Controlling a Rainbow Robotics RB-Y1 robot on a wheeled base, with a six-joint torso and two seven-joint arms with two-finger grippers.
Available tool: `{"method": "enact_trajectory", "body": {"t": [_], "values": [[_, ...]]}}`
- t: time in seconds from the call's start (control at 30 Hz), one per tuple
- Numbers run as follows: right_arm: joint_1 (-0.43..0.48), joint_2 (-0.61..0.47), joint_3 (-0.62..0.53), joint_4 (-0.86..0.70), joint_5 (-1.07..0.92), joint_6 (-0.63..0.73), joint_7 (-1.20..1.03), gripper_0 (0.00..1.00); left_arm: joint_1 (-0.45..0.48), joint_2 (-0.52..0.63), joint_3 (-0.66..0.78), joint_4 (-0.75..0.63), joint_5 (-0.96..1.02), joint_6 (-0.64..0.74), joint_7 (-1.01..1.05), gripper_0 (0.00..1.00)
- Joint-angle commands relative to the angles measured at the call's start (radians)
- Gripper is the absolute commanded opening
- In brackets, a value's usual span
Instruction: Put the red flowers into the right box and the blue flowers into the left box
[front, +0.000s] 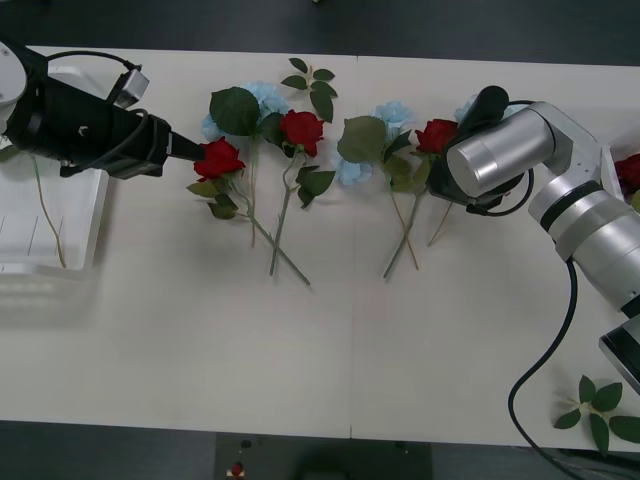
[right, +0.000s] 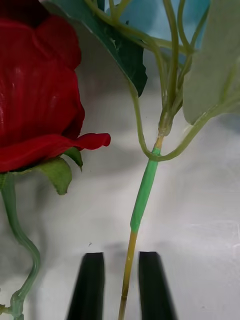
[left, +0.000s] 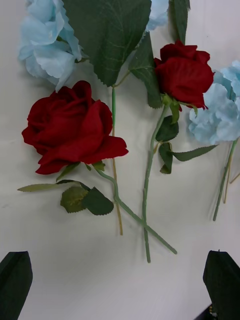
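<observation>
Blue flowers (right: 150, 20) — one thin stem (right: 142, 195) runs lengthwise between our open right claw (right: 121, 285) fingers — unclamped; left claw (left: 120, 280) open.

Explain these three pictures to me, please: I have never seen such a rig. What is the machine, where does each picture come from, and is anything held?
It is a robot with two arms, sorting artificial flowers on a white table. The wide picture looks down from above the arms. The two upright ones come from cameras on the wrists.

Red flowers and blue flowers lie mixed in a row. The left box, a white tray, sits at the table's left end with a thin stem in it; the right box peeks in at the right edge.

The left gripper hangs open above a red rose, holding nothing. The right gripper has its black fingers either side of a blue flower's stem, not yet closed.
</observation>
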Motion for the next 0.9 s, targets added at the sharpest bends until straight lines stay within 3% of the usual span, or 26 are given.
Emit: {"method": "enact_trajectory", "body": {"t": [0.03, 0.33, 0.5, 0.73, 0.9], "values": [[-0.032, -0.005, -0.003, -0.008, 0.005, -0.007, 0.035, 0.0, -0.009, 0.015, -0.088, -0.017, 0.016, -0.107, -0.026, 1.0], [-0.033, -0.02, -0.004, -0.008, -0.013, -0.007, 0.045, 0.0, -0.011, 0.015, -0.242, -0.029, 0.056, -0.296, -0.026, 1.0], [-0.033, -0.08, -0.004, -0.078, -0.065, 0.007, 0.058, 0.0, -0.011, 0.015, -0.295, -0.041, 0.065, -0.358, -0.024, 1.0], [-0.035, -0.382, -0.004, -0.391, -0.455, 0.166, 0.091, 0.0, -0.031, 0.01, -0.395, -0.058, 0.065, -0.44, -0.013, 1.0], [-0.035, -0.545, -0.004, -0.48, -0.65, 0.202, 0.116, 0.0, -0.062, 0.006, -0.492, -0.05, 0.066, -0.526, 0.002, 1.0]]}}
